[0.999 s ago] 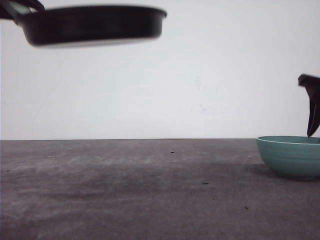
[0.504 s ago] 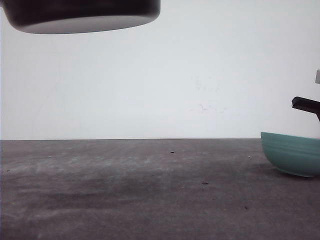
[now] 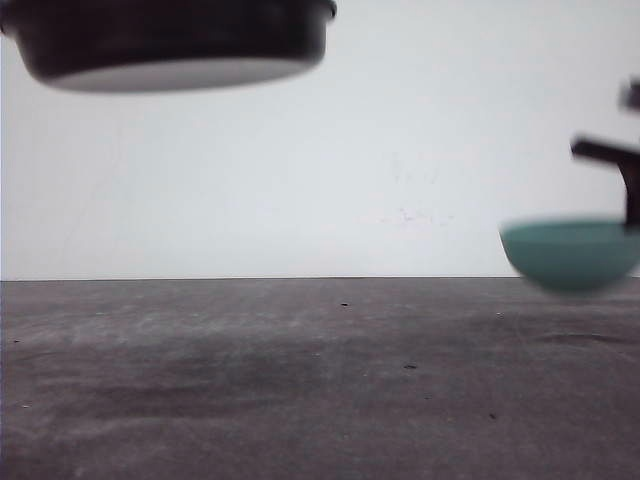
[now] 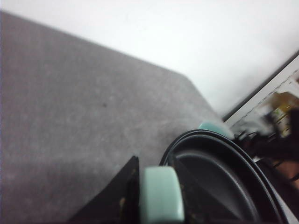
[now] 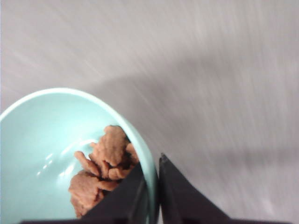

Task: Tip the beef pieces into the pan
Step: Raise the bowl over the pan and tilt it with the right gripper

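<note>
The black pan [image 3: 175,45] hangs high at the upper left of the front view. My left gripper [image 4: 156,196] is shut on its mint-green handle [image 4: 161,193], and the pan's black inside [image 4: 219,186] is bare. My right gripper [image 5: 153,186] is shut on the rim of a teal bowl [image 5: 42,140], one finger inside and one outside. The bowl [image 3: 570,252] is lifted off the table at the right edge and looks blurred. Orange-brown beef pieces [image 5: 103,163] lie heaped inside it against the inner finger.
The grey table top [image 3: 300,380] stretches below both held things, with a plain white wall [image 3: 400,150] behind. A pale frame and clutter [image 4: 275,102] stand beyond the table's far corner in the left wrist view.
The teal bowl has risen off the table in my right gripper and shifted slightly left. The pan has stayed high at the upper left, dipping a little.
</note>
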### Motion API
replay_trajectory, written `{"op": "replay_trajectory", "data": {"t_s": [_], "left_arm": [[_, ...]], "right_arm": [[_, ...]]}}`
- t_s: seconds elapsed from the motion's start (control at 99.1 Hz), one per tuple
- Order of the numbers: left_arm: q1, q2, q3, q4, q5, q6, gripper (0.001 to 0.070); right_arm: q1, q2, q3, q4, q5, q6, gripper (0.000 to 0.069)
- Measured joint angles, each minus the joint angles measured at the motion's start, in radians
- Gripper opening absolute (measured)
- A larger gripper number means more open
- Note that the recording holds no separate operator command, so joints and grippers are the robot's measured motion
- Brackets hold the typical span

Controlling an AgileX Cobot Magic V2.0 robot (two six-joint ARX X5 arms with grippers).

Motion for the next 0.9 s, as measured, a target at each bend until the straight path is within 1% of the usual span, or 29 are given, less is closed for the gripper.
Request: {"op": "replay_trajectory", "data": {"t_s": [0.141,0.252,0.444,0.585,0.726,0.898], "left_arm": [[0.0,0.079,0.0,-0.002,0.0,0.002,0.0057],[0.0,0.137,0.0,0.012,0.0,0.002,0.0057],[-0.005,0.225,0.008,0.022,-0.001,0.003,0.0057],[-0.028,0.275,0.074,-0.014,-0.002,0.008,0.0057],[-0.048,0.319,0.166,-0.069,-0.001,0.029,0.0057],[-0.061,0.347,0.218,-0.121,-0.002,0.034,0.0057]], "right_arm": [[0.083,-0.087,0.103,-0.023,0.0,-0.057,0.0022],[0.18,-0.136,0.156,-0.024,0.008,-0.112,0.0022],[0.407,-0.151,0.222,-0.011,0.108,-0.216,0.0022],[0.578,-0.151,0.222,0.049,0.198,-0.306,0.0022],[0.732,-0.149,0.222,0.132,0.299,-0.433,0.0022],[0.867,-0.143,0.222,0.212,0.407,-0.662,0.0022]]}}
